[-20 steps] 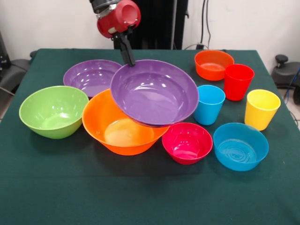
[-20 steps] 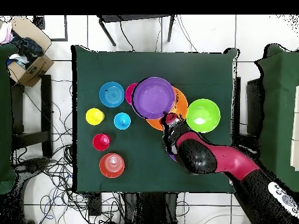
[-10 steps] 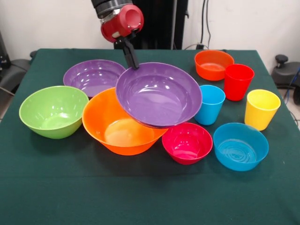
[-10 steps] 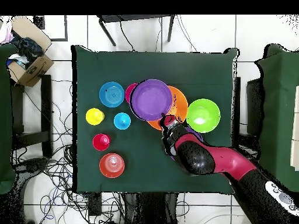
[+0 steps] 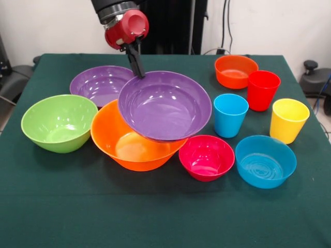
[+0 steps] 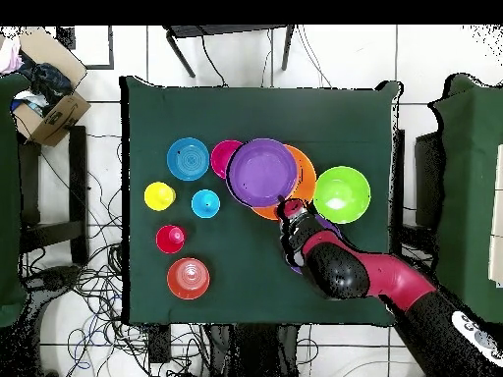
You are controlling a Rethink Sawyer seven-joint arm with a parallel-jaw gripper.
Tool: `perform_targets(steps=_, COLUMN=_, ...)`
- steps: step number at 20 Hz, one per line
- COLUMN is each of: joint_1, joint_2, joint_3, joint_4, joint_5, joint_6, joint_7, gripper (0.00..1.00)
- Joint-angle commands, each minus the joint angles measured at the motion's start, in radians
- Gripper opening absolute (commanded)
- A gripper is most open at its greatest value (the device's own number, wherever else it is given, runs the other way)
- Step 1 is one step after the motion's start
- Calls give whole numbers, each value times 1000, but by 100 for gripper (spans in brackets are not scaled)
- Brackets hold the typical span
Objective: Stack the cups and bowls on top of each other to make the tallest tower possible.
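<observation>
My gripper is shut on the far rim of a large purple bowl. It holds the bowl tilted over the right part of the large orange bowl. I cannot tell whether the two bowls touch. In the overhead view the gripper is at the purple bowl's near edge, above the orange bowl. Of the tower, only this orange base bowl shows. The blue cup, red cup and yellow cup stand upright and apart at the right.
A second purple bowl sits behind the orange one, and a lime green bowl sits to its left. A small pink-red bowl and a small blue bowl sit in front at the right. A small orange bowl is at the back right.
The gripper and the held purple bowl have shifted left in the front view, so the bowl now hangs further over the orange bowl. Nothing else has moved.
</observation>
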Motion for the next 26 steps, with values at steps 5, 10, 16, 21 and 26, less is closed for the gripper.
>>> perform_targets(steps=5, joint_1=-10, joint_2=50, joint_3=34, joint_4=-15, joint_5=-78, joint_6=63, joint_7=-70, gripper=0)
perform_targets(steps=10, joint_1=4, joint_2=44, joint_3=22, joint_4=-15, joint_5=-78, joint_6=51, joint_7=-59, gripper=0)
perform_targets(steps=16, joint_1=-4, joint_2=55, joint_3=33, joint_4=-38, joint_5=-77, joint_6=77, joint_7=-81, gripper=0)
perform_targets(steps=21, joint_1=-14, joint_2=64, joint_3=39, joint_4=-51, joint_5=-81, joint_6=91, joint_7=-96, gripper=0)
perform_targets(steps=26, joint_1=-35, joint_2=75, joint_3=56, joint_4=-76, joint_5=-78, joint_6=128, joint_7=-127, gripper=0)
